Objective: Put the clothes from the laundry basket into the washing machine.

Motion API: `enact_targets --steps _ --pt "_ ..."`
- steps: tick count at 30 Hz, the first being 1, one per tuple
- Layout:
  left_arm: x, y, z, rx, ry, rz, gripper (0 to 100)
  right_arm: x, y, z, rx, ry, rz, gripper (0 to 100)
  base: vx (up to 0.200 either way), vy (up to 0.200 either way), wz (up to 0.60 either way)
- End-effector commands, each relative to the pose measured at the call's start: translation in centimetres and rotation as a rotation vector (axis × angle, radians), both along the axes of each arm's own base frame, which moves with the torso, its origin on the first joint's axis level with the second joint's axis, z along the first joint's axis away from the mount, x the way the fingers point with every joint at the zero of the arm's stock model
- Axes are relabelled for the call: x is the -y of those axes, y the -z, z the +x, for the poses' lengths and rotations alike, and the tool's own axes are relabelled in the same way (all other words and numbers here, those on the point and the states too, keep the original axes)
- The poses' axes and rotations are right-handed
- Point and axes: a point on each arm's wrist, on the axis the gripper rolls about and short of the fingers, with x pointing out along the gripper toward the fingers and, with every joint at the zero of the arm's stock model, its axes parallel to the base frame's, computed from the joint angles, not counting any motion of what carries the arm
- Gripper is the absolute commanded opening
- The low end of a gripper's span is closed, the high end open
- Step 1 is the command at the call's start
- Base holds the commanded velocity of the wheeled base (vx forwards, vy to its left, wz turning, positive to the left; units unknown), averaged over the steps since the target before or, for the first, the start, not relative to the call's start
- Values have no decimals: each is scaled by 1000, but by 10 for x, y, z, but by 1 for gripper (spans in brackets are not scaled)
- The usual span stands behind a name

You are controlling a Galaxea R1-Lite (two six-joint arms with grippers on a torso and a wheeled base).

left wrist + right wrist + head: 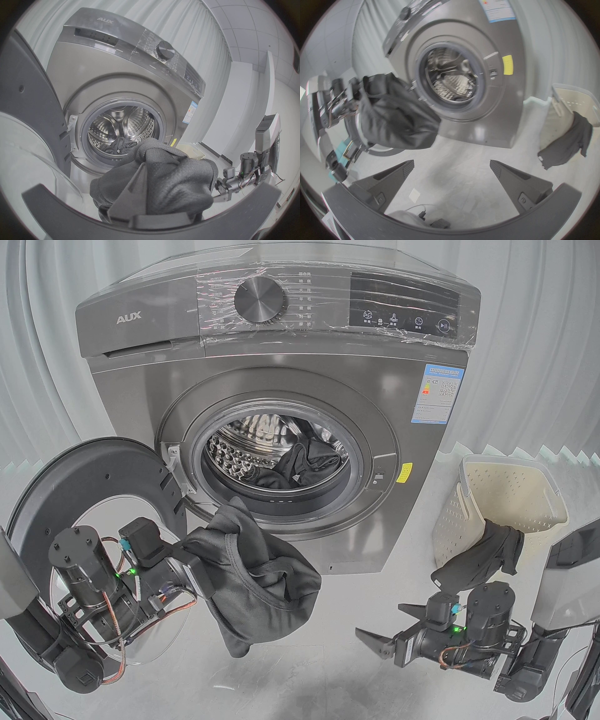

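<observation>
Grips a dark garment with the left gripper, clamped tight on one bunched end. Holds it up off the floor, right in front of the washing machine and a bit below the round hole. Hangs down in a big baggy lump, with its top edge up by the bottom rim of the hole. Hard to tell whether touching the rim or not.

Stands with the door swung wide open to the left side, behind the left arm. Already has some dark clothes lying inside the shiny drum.

Over on the right, just beside the machine, on the floor: the pale laundry basket. Has a black cloth hanging over its front rim and down the outside, with the low end close to the floor.

Holds the right gripper low over the floor, in front of the basket, pointing across toward the left. Jaws spread wide apart, empty. Sits near the black cloth but not touching it.
</observation>
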Motion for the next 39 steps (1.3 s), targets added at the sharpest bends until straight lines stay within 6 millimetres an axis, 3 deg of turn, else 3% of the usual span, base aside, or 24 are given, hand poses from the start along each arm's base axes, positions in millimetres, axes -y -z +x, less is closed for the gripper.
enact_targets --steps 1,11,29,35,39 --pt "-4 -9 -10 31 5 -14 0 20 -12 9 35 116 23 100 0 0 0" --pt "-7 -1 -14 1 -5 20 0 39 -17 23 74 216 10 100 0 0 0" --pt "-7 9 -17 -10 -2 92 0 36 -16 22 74 203 11 100 33 0 0" --pt "-4 14 -16 -25 7 102 0 35 -16 21 73 200 9 100 200 0 0" --pt "-3 14 -17 -26 13 103 0 36 -16 20 72 200 9 100 0 0 0"
